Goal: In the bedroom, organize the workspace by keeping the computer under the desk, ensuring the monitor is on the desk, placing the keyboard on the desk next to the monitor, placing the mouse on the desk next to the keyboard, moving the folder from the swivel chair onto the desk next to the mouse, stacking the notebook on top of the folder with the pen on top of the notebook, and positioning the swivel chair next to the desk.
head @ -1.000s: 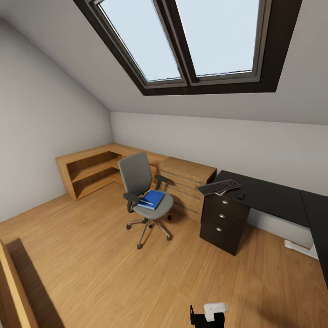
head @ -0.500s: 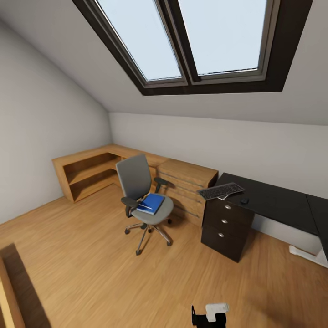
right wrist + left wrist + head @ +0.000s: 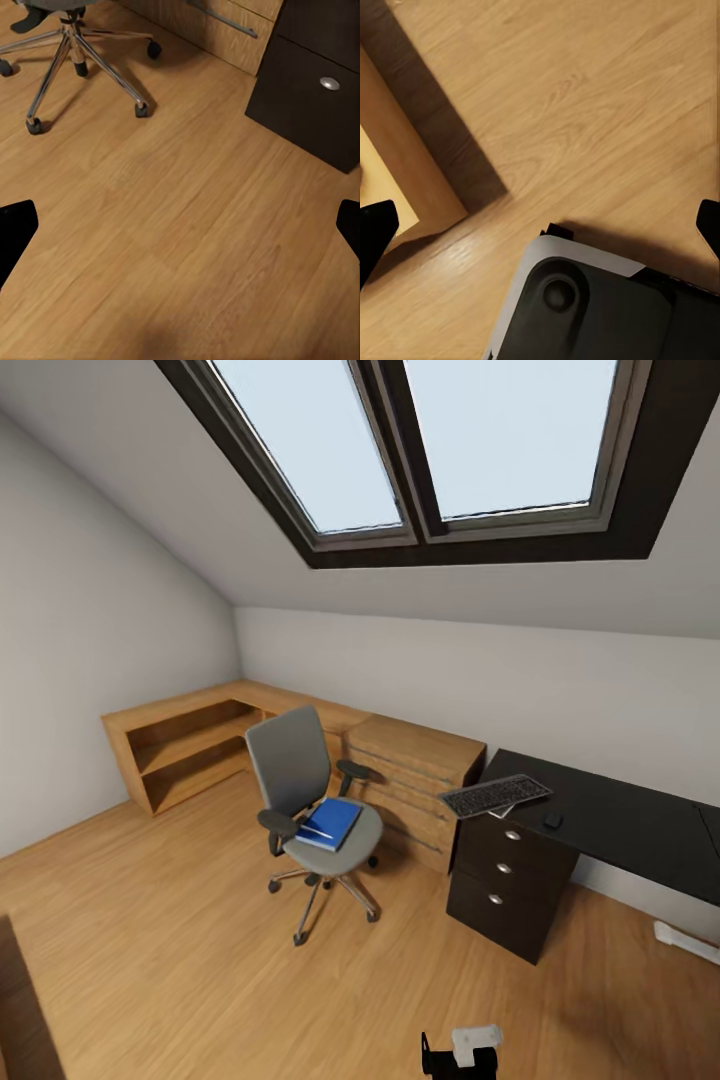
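Note:
The grey swivel chair [image 3: 300,780] stands on the wood floor, apart from the desk [image 3: 620,820]. On its seat lies the blue folder [image 3: 332,822] with a thin white streak across it. The keyboard [image 3: 495,795] rests askew on the black desk's left end, and the small mouse [image 3: 553,821] sits just right of it. The monitor, computer, notebook and pen cannot be made out. My left gripper [image 3: 542,229] and right gripper [image 3: 182,229] both hang open over the floor, holding nothing. The chair's chrome base [image 3: 75,52] lies ahead of the right gripper.
A light-wood chest of drawers [image 3: 415,780] stands between chair and desk, with low open shelving [image 3: 185,740] along the left wall. The dark drawer unit [image 3: 510,875] [image 3: 315,90] carries the desk's left end. My base [image 3: 592,307] and a light-wood furniture edge [image 3: 397,187] sit below the left gripper.
The whole head view has shifted, so the camera has moved: chair and shelving sit lower and further left, the desk further right. Nothing in the room has moved.

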